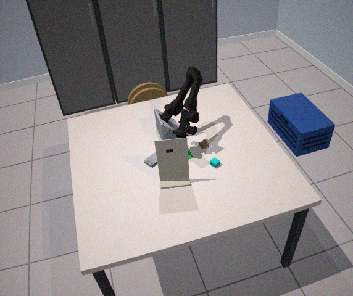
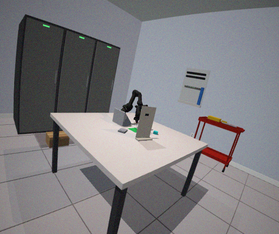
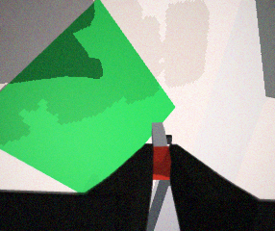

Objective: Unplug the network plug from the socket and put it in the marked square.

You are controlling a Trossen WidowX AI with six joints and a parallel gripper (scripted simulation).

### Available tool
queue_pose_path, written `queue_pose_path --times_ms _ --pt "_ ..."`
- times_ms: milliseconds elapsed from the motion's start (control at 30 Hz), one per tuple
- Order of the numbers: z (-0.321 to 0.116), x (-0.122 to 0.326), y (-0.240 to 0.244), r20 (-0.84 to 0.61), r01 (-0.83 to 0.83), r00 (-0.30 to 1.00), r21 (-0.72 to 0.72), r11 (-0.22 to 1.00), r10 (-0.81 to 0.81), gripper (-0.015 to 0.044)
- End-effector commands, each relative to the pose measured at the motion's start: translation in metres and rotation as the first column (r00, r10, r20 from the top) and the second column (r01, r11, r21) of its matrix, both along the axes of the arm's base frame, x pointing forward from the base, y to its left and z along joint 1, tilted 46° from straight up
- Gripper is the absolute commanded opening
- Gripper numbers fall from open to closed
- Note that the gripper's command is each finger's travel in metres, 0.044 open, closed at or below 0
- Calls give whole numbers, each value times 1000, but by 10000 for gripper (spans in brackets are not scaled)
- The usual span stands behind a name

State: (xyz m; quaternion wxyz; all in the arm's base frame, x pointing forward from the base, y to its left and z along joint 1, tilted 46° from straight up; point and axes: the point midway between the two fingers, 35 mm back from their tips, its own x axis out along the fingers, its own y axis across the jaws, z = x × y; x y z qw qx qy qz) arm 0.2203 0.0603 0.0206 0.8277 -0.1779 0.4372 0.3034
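Table (image 1: 132, 203) (image 2: 134, 151) spreads widest, pale and dark-legged, with everything else in this account on it or above it. The black arm (image 1: 193, 76) (image 2: 135, 92) comes next, bent sharply at its top, its far end reaching down between two stands. Of these, the panel (image 1: 171, 165) (image 2: 146, 124) stands upright on a flat foot and shows two small dark openings near its top. The grey stand (image 1: 162, 127) (image 2: 120, 117), with a slanted side, is beside the arm. On the tabletop lies the green square (image 1: 189, 153) (image 2: 133, 129) (image 3: 104, 130), partly in shadow. The claw (image 1: 179, 135) (image 2: 136, 122) (image 3: 161, 151) points down near it, pinching the plug (image 3: 162, 163), red with a grey end, out of the socket and above the tabletop by the square's corner. Smaller still are the grey slab (image 1: 151, 160) (image 2: 122, 130), the cyan block (image 1: 215, 161) (image 2: 155, 132) and the brown block (image 1: 203, 143).
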Motion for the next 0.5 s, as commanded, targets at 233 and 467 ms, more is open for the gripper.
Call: queue_pose_path --times_ms 233,467 --pt "-10 0 9 -9 1 1000 0 1000 -1 0" --pt "-15 1 14 -9 1 1000 0 1000 -1 0"
